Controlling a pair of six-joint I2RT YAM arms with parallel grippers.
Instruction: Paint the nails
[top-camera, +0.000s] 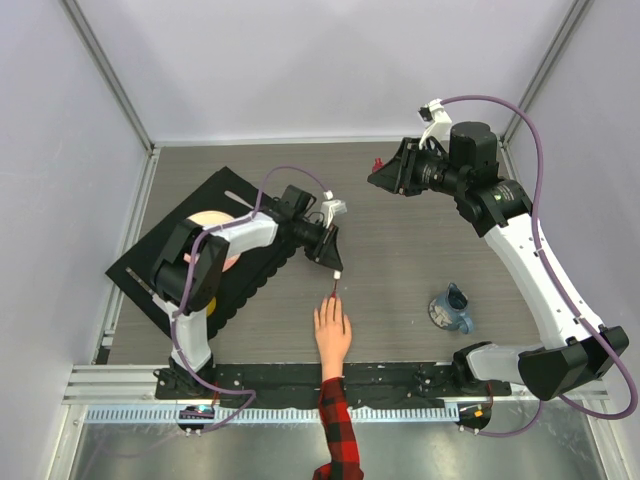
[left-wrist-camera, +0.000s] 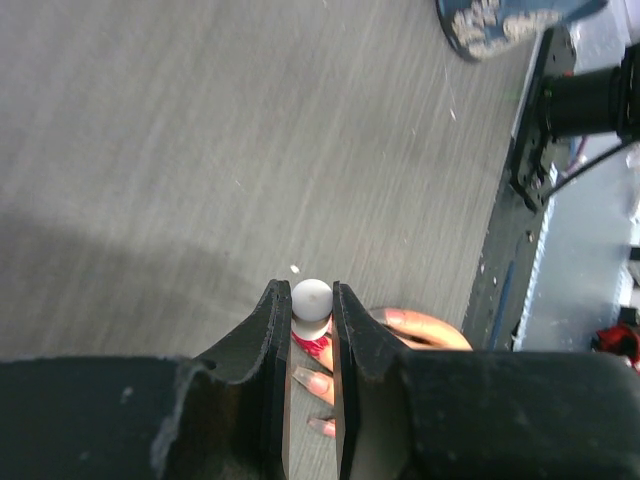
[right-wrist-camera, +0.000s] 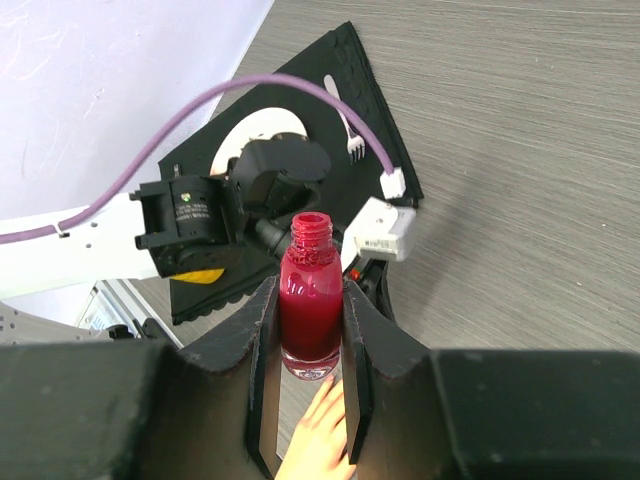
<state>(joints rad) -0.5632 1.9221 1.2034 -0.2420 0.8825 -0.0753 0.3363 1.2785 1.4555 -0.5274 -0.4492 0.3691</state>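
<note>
1. The hand (top-camera: 332, 335) lies flat on the grey surface (top-camera: 420, 230) at its near edge, between the two arm bases. Its fingers point away from that edge, and a red-and-black plaid sleeve (top-camera: 338, 430) covers the wrist.
2. The nails (left-wrist-camera: 318, 382) sit at the fingertips, directly under the left gripper in the left wrist view. The one under the brush is red; the others in view look pale.
3. The left gripper (top-camera: 333, 262) is clenched on the white cap of a polish brush (left-wrist-camera: 311, 298). The brush slants down toward the hand, and its red end is at the fingertips.
4. The right gripper (right-wrist-camera: 309, 288) is raised over the far right part of the surface. It is clamped on an uncapped red polish bottle (right-wrist-camera: 310, 320), which stands upright between the jaws.
5. A black mat (top-camera: 175, 255) lies at the left of the surface, carrying a plate (right-wrist-camera: 262, 135) and a fork (right-wrist-camera: 345, 125). The left arm reaches across it.
6. A blue mug (top-camera: 452, 310) stands on the surface to the right of the hand, near the right arm's base and well apart from both grippers.
</note>
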